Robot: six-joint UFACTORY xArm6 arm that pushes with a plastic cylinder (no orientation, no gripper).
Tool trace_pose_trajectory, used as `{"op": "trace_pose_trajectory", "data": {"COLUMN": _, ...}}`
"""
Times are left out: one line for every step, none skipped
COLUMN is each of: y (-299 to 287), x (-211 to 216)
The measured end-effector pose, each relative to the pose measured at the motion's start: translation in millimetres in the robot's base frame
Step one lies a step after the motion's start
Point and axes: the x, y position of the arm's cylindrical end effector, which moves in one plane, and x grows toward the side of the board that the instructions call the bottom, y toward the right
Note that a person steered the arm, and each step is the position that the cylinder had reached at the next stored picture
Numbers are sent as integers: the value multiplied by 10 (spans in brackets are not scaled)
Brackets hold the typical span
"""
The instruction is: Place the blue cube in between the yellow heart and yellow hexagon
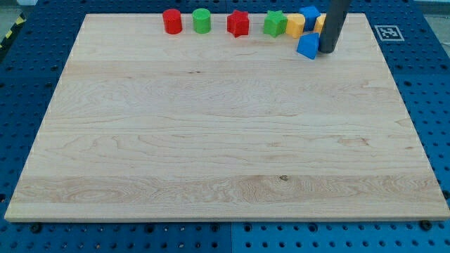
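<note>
A blue triangular block lies near the top right of the wooden board (225, 140). My tip (328, 50) rests right beside the block's right side, touching or nearly touching it. Just above the triangular block is a yellow block (295, 25), whose shape I cannot make out. A second yellow block (320, 23) is mostly hidden behind my rod. Another blue block (310, 15) sits between and slightly above the two yellow ones.
Along the top edge, from the view's left, stand a red cylinder (172, 21), a green cylinder (202, 20), a red star (238, 24) and a green star (274, 22). A fiducial marker (387, 31) lies off the board's top right corner.
</note>
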Motion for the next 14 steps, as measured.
{"op": "trace_pose_trajectory", "data": {"y": 13, "x": 159}}
{"op": "trace_pose_trajectory", "data": {"y": 337, "x": 196}}
{"op": "trace_pose_trajectory", "data": {"y": 691, "x": 44}}
{"op": "trace_pose_trajectory", "data": {"y": 767, "x": -377}}
{"op": "trace_pose_trajectory", "data": {"y": 612, "x": -804}}
{"op": "trace_pose_trajectory", "data": {"y": 207, "x": -1118}}
{"op": "trace_pose_trajectory", "data": {"y": 119, "x": -1151}}
{"op": "trace_pose_trajectory", "data": {"y": 111, "x": -1152}}
{"op": "trace_pose_trajectory", "data": {"y": 74, "x": -1161}}
{"op": "trace_pose_trajectory", "data": {"y": 44, "x": -1157}}
{"op": "trace_pose_trajectory", "data": {"y": -2, "x": -1161}}
{"op": "trace_pose_trajectory", "data": {"y": -47, "x": -1155}}
{"op": "trace_pose_trajectory", "data": {"y": -85, "x": -1160}}
{"op": "trace_pose_trajectory", "data": {"y": -159, "x": -1155}}
